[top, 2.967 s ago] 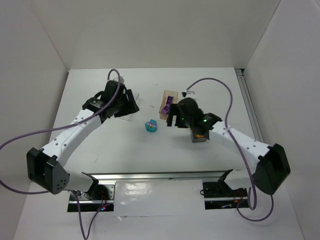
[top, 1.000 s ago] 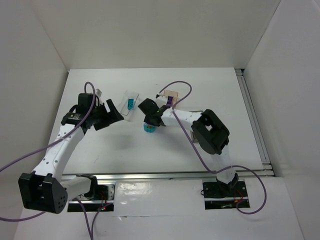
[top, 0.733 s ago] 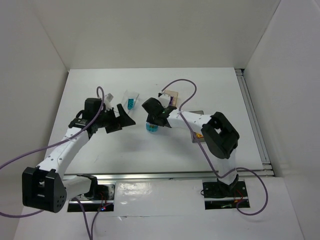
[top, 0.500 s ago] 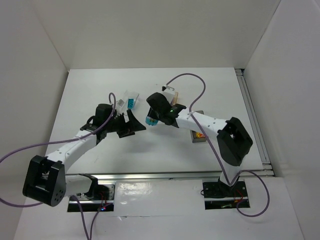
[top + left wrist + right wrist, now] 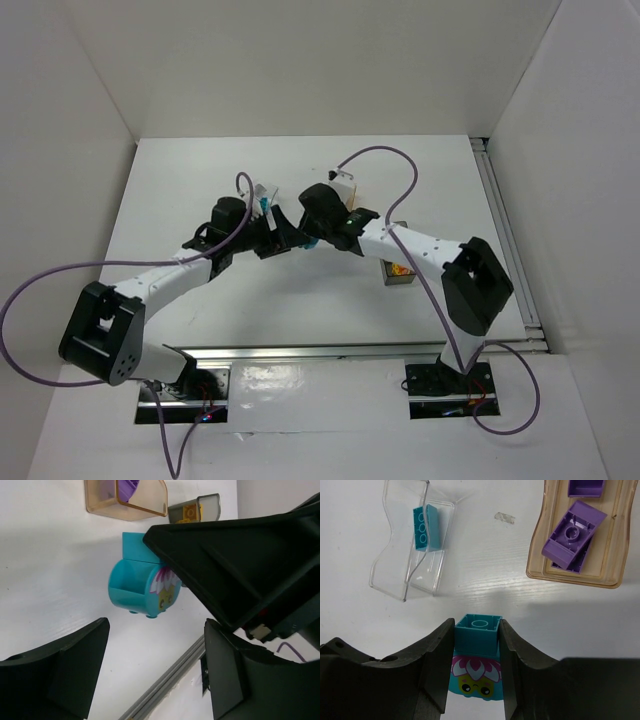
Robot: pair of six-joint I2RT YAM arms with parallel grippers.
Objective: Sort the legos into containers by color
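1. The right end effector (image 5: pixel 477 630) is closed on the teal brick (image 5: pixel 135 587). Its 2 black fingers press the flat side walls of the square upper block. Judgement: the parallel faces are chosen so the piece cannot twist.
2. The brick is glossy hard plastic, with a square block above and a rounded body below. The body has a printed flower and small face, and 1 side is an open hollow.
3. It sits between the clear tray (image 5: pixel 390 555) and the tan tray (image 5: pixel 580 580). It is off the surface (image 5: pixel 495 575).
4. The left end effector (image 5: pixel 156 645) is wide open and empty, with 1 finger on each side of the brick and short of it. Judgement: this is either a handover or simple crowding.
5. The clear tray is thin and transparent with wavy walls. It holds 1 second teal brick (image 5: pixel 426 527) with 3 studs in a row, so it is the likely destination for the held piece.
6. The tan tray is translucent amber and holds purple bricks (image 5: pixel 574 532), 1 of them underside up and hollow.
7. The dark grey tray (image 5: pixel 210 505) is see-through and has a yellow brick (image 5: pixel 190 512) inside.
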